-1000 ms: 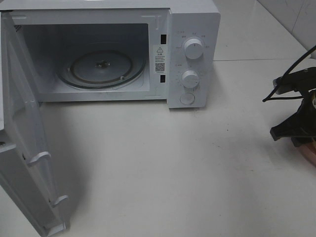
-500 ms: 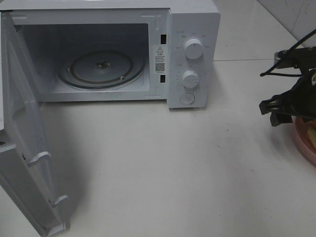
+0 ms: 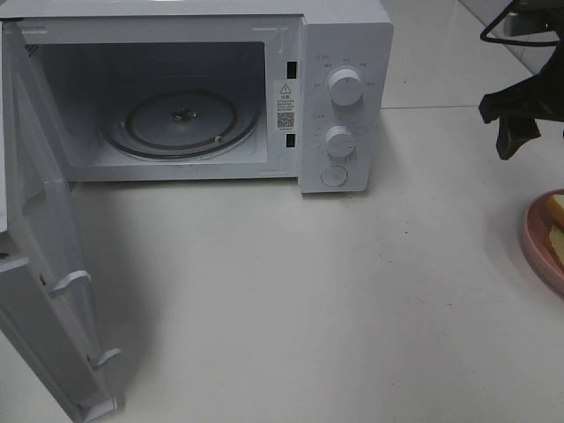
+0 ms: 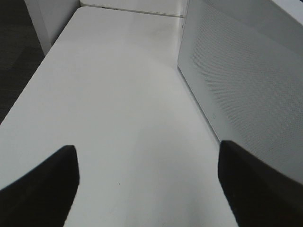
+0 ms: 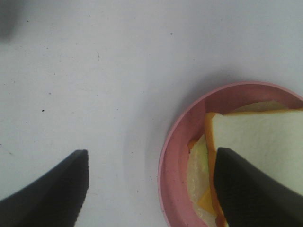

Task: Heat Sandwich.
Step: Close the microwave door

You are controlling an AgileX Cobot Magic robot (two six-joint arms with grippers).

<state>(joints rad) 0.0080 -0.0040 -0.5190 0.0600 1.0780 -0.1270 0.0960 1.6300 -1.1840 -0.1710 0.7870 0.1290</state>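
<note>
The sandwich, white bread over yellow filling, lies on a round pink plate at the table's right edge, partly cut off by the frame. My right gripper hangs open above and behind the plate, touching nothing. In the right wrist view the sandwich and plate sit under the open right gripper, nearer one finger. The left gripper is open over bare table, nothing between its fingers; it is out of the high view.
A white microwave stands at the back, its door swung wide open at the left and a glass turntable inside. In the left wrist view a perforated microwave panel stands close beside the left gripper.
The right gripper has risen and moved toward the back, away from the plate, with its jaws spreading. The plate and sandwich now show uncovered. The left arm has not moved.
</note>
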